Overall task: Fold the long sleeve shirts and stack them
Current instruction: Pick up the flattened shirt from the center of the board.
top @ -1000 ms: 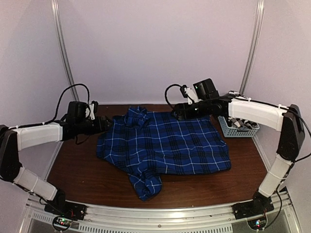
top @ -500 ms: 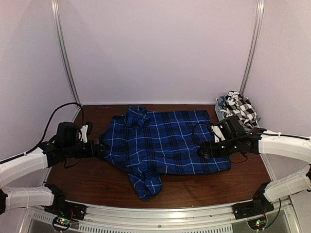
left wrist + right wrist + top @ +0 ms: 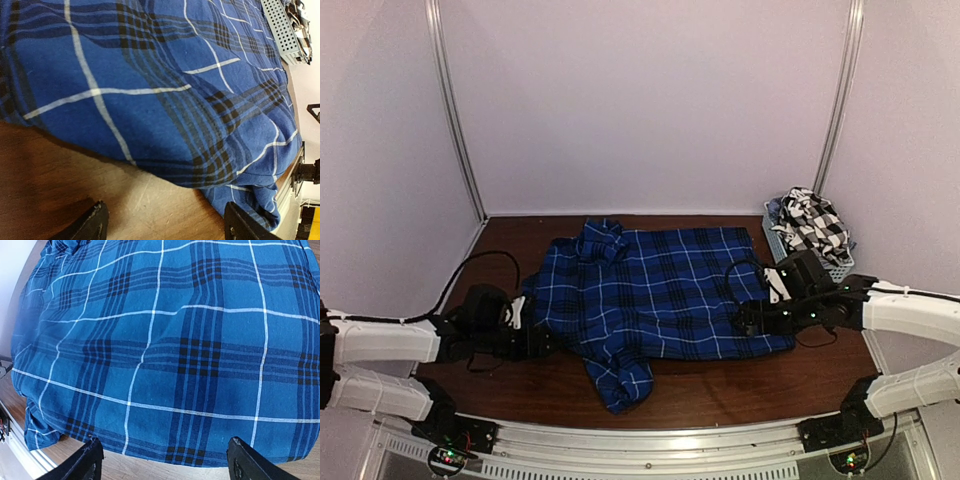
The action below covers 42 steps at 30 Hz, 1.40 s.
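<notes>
The check shirt (image 3: 812, 222) covers most of the basket (image 3: 776, 243) at the table's (image 3: 720, 385) far right corner, and only bits of its wall show. The right gripper (image 3: 745, 318) hides part of the blue shirt's (image 3: 660, 290) right edge. The left gripper (image 3: 540, 344) is a dark blur, its tips indistinct. Both wrist views cut the blue shirt off at top and sides, and the fingers (image 3: 95, 222) at the bottom edge.

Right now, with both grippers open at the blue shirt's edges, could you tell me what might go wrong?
The left gripper sits low over bare table just short of the blue plaid shirt, so it may close on nothing. The bunched sleeve at the near edge could drag along and spoil the fold.
</notes>
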Motion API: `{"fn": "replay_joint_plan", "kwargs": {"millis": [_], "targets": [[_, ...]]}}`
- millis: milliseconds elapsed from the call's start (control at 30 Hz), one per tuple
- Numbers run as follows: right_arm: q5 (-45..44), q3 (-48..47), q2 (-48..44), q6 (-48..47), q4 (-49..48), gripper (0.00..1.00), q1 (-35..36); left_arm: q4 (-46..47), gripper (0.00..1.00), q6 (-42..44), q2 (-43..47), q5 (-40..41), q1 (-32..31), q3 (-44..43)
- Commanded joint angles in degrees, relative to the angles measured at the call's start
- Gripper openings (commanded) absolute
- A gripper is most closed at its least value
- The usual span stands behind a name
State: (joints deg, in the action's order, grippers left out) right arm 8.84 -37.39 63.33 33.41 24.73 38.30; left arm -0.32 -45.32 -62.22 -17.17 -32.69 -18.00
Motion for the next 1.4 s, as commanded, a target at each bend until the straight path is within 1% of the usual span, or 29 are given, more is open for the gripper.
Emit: {"fn": "replay_joint_plan", "kwargs": {"millis": [0, 133, 267, 333, 400, 500, 633, 767, 933, 1067, 1133, 1233, 1367], "targets": [[-0.91, 1.7, 0.37, 1.3, -1.54, 0.86, 0.92, 12.73, 0.81, -2.38, -6.04, -3.28, -1.35, -0.97], [-0.34, 1.39, 0.26, 1.03, -2.11, 0.86, 2.09, 18.78, 0.76, -3.15, -13.77, -5.57, -1.66, -2.63], [-0.22, 0.58, 0.04, 0.87, -2.49, 0.86, 4.09, 23.53, 0.69, -4.37, -18.18, -6.93, -2.06, -3.96], [-0.05, 0.35, 0.12, 0.89, -2.35, 0.86, 4.7, 24.3, 0.68, -4.63, -19.48, -7.79, -2.74, -4.96], [0.09, -0.09, 0.21, 0.83, -2.3, 0.86, 6.04, 23.57, 0.68, -4.46, -19.66, -7.56, -4.38, -5.79], [-0.3, -0.74, 0.26, 1.0, -2.93, 0.86, 8.6, 20.44, 0.73, -3.53, -18.63, -4.62, -8.64, -6.58], [-0.7, -0.8, 0.84, 1.58, -3.72, 0.86, 9.9, 15.32, 0.77, -4.91, -16.17, 1.31, -16.18, -6.12], [-0.84, -0.78, 1.65, 1.69, -4.23, 0.86, 10.25, 13.78, 0.78, -8.71, -14.99, 5.86, -24.15, -5.05], [-0.86, -0.52, 2.14, 2.04, -5.32, 0.86, 10.89, 12.98, 0.78, -10.33, -20.56, 8.31, -28.17, -7.42], [-1.55, -0.35, 1.26, 2.57, -4.43, 0.86, 11.67, 8.89, 0.76, -11.49, -25.62, 10.64, -30.8, -11.52], [-2.07, 0.04, 0.3, 2.83, -4.04, 0.86, 11.78, 8.23, 0.73, -12.01, -26.92, 11.37, -32.19, -12.58], [-3.03, 0.56, -0.82, 3.0, -3.99, 0.86, 11.79, 7.16, 0.63, -12.73, -28.48, 12.49, -33.6, -13.94], [-2.79, 0.64, -0.66, 3.22, -3.82, 0.86, 11.82, 0.92, 0.4, -13.15, -28.02, 16.13, -35.84, -16.84]]}}
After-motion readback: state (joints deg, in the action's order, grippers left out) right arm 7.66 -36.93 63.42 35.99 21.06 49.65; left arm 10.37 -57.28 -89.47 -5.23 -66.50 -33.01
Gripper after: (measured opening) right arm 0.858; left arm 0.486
